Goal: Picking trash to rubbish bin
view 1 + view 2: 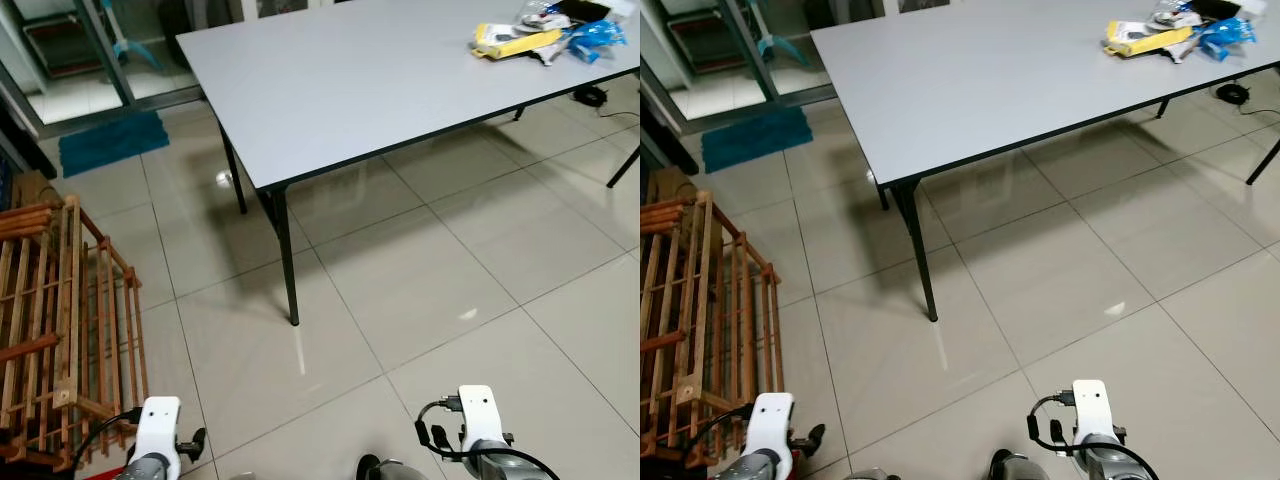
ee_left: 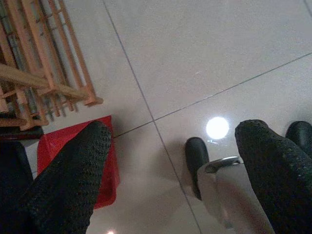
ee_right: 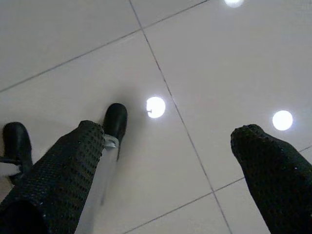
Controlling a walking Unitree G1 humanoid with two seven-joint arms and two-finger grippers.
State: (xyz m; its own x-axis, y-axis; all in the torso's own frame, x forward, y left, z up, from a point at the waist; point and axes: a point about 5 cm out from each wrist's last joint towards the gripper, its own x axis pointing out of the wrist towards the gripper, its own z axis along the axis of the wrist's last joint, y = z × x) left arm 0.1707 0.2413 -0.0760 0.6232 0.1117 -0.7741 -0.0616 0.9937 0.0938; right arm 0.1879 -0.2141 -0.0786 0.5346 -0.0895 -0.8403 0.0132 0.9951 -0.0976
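Both arms hang idle over the tiled floor, trash waiting on the table.

Left gripper [image 2: 170,161] and right gripper [image 3: 170,161] point at the floor, fingers spread apart and empty. The trash pile [image 1: 545,35], yellow and blue wrappers, lies at two o'clock on the grey folding table [image 1: 380,80]. A wooden rack [image 1: 60,320] stands at nine o'clock, a red bin [image 2: 73,161] beside it.

The right gripper [image 3: 168,161] hangs over the pale tiled floor [image 3: 234,58], its two black textured fingers [image 3: 63,170] spread wide apart with nothing between them. Dark grout lines cross the glossy tiles, and three round bright light reflections [image 3: 155,107] sit on them. Two black robot feet [image 3: 115,122] rest on the floor, one just beside a reflection.
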